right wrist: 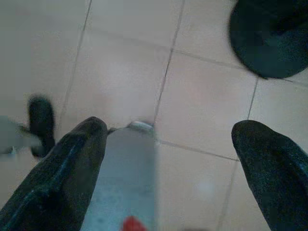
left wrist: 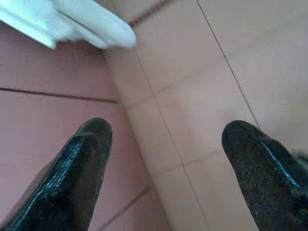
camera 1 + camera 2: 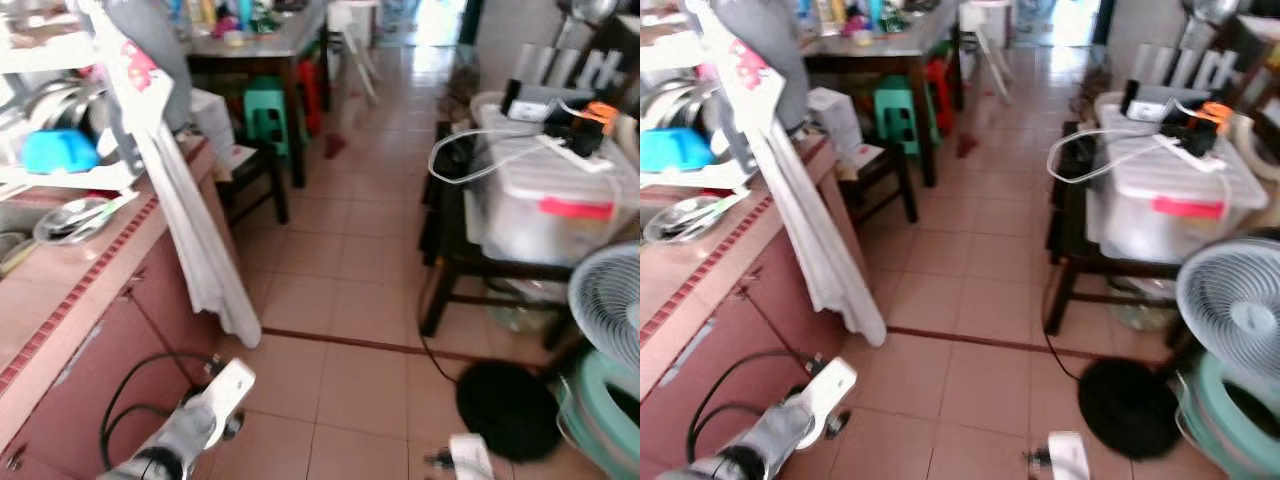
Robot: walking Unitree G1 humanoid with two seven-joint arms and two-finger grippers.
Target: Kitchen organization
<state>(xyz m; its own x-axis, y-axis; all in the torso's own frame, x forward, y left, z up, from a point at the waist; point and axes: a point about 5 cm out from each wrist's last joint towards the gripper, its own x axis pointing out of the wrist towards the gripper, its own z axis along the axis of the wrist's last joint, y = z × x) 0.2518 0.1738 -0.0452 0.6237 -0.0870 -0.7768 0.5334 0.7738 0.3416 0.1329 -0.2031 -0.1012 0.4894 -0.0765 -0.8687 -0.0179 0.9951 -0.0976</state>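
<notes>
1. Down low, the left gripper [image 2: 166, 159] hangs with its two black fingers [image 2: 77, 168] spread wide and nothing between them, beside the pink cabinet front [image 3: 120, 370] below the worktop's front edge.
2. Likewise the right gripper [image 1: 168, 168] hangs with fingers far apart and empty over the tiled floor [image 3: 350, 260], near the black round fan base [image 3: 508, 408].
3. On the worktop [image 3: 60, 290], at its far end, a dish rack [image 3: 60, 120] holds a blue bowl [image 3: 58, 150] and metal dishes; a metal bowl with utensils in it sits just in front of it.
4. A white cloth [image 3: 195, 220] hangs over the worktop's front edge, down the cabinet.
5. Across the aisle, a clear lidded storage box [image 3: 545, 195] sits on a dark stand, with a white cable [image 3: 480, 160] draped over its near corner.
6. A white fan [image 3: 610, 290] stands at the right edge of the head views.
</notes>
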